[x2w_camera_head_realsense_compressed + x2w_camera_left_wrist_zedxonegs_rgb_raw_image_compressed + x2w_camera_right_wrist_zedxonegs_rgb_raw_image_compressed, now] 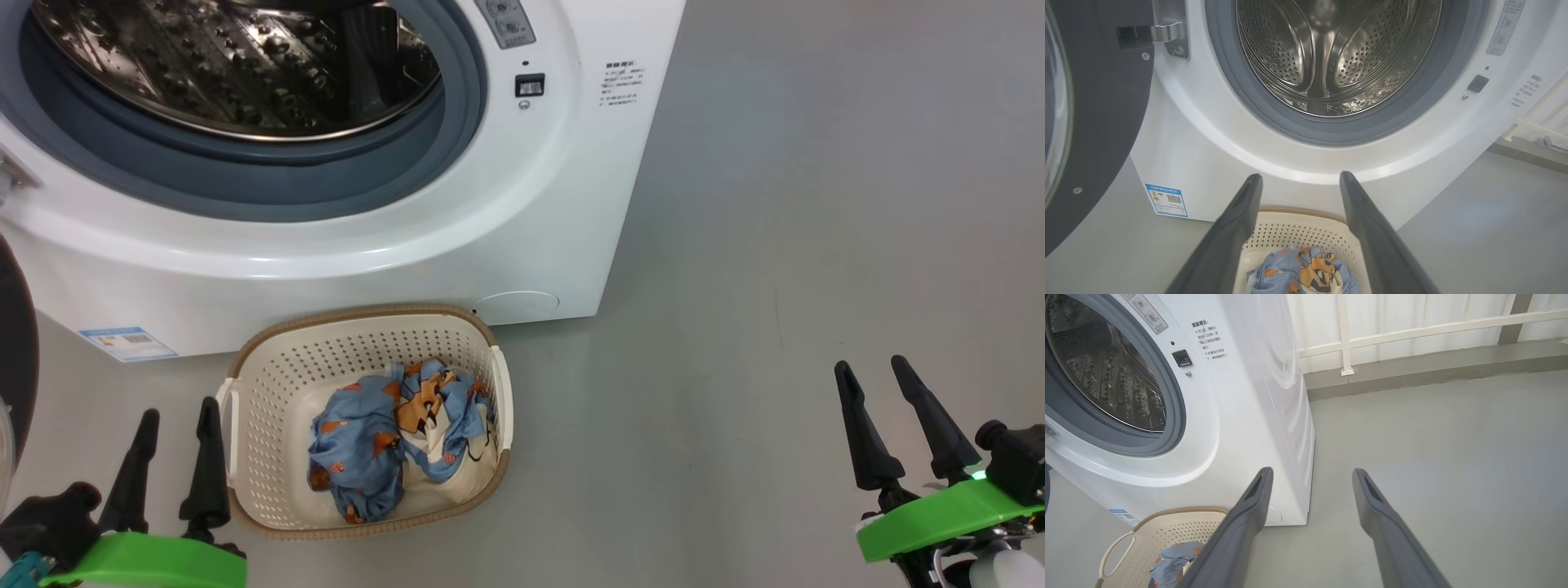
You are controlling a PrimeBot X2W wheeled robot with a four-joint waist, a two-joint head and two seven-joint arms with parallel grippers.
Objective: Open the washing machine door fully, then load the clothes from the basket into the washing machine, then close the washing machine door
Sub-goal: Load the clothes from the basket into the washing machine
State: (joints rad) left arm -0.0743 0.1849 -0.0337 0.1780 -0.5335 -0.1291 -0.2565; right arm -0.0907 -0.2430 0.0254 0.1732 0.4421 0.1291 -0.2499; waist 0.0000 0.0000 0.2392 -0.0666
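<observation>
Carefully, left gripper [180,408]: fingers apart, empty, just beside the basket [277,384]; you could knock it.
Right gripper [869,363]: apart, empty, well apart from the basket.
Clothes [367,441]: may catch on the basket rim.

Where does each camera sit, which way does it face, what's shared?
Head view: from the head, down at the basket before the washing machine; left fingers, right fingers at bottom corners.
Left wrist view: along left fingers, into the drum.
Right wrist view: along right fingers, past the machine's corner, over floor.
All share: basket, clothes.
</observation>
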